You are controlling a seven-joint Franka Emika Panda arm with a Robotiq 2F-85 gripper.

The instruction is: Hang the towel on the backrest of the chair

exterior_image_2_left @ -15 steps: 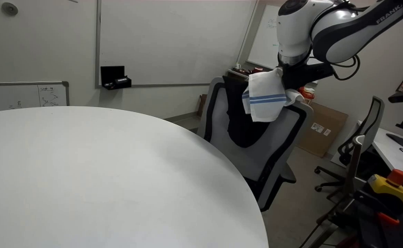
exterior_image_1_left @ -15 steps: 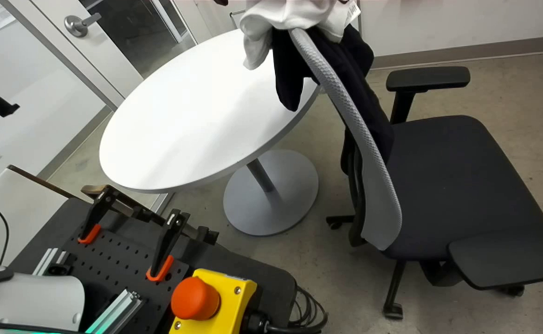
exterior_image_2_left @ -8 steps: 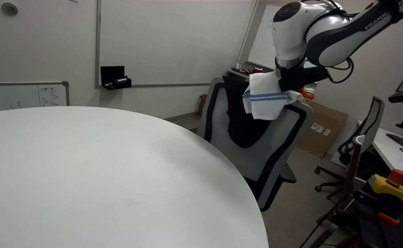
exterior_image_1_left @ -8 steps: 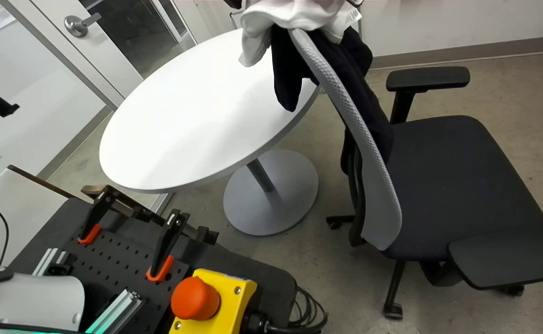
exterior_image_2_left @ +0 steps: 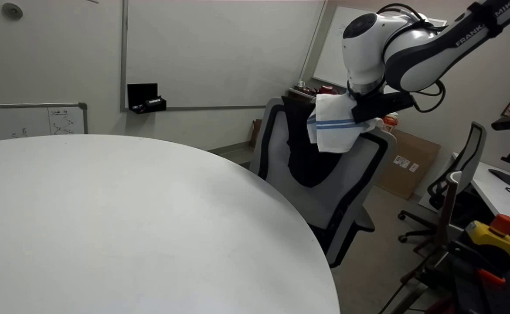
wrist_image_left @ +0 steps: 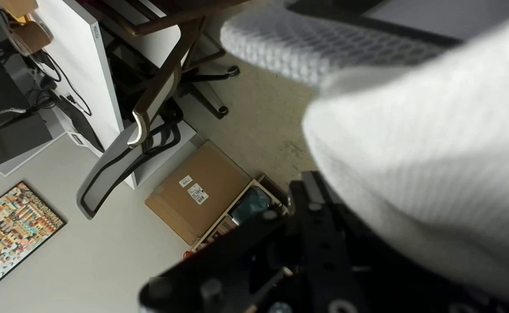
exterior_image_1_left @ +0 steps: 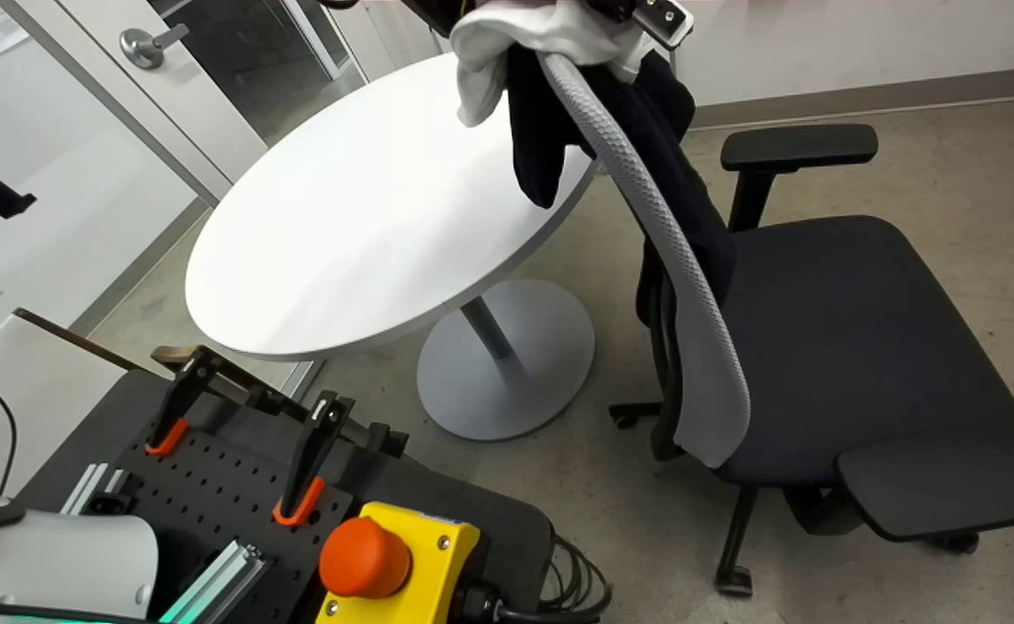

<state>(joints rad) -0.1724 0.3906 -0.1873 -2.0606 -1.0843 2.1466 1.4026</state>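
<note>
The white towel with blue stripes point(exterior_image_2_left: 335, 137) lies bunched over the top of the grey chair backrest point(exterior_image_2_left: 277, 161), over a black cloth, striped end hanging toward the round table. In an exterior view the towel point(exterior_image_1_left: 542, 30) is cut by the top edge, beside the backrest's side edge point(exterior_image_1_left: 706, 381). In the wrist view the towel point(wrist_image_left: 433, 152) fills the right, close to the backrest point(wrist_image_left: 276, 48). My gripper point(wrist_image_left: 317, 187) has its fingers close together, looking shut on the towel; the pinch itself is hidden. The gripper's dark body point(exterior_image_2_left: 383, 107) is right at the towel.
A black cloth point(exterior_image_2_left: 311, 170) hangs on the backrest under the towel. A round white table point(exterior_image_1_left: 368, 208) stands close behind the chair. The chair has armrests point(exterior_image_1_left: 802, 146). A cardboard box point(wrist_image_left: 202, 191) and another chair point(wrist_image_left: 111, 169) are farther off.
My arm has moved slightly left and down in an exterior view, bringing the gripper lower. The towel's peak has sunk a little with it. More of the gripper now shows beside the towel.
</note>
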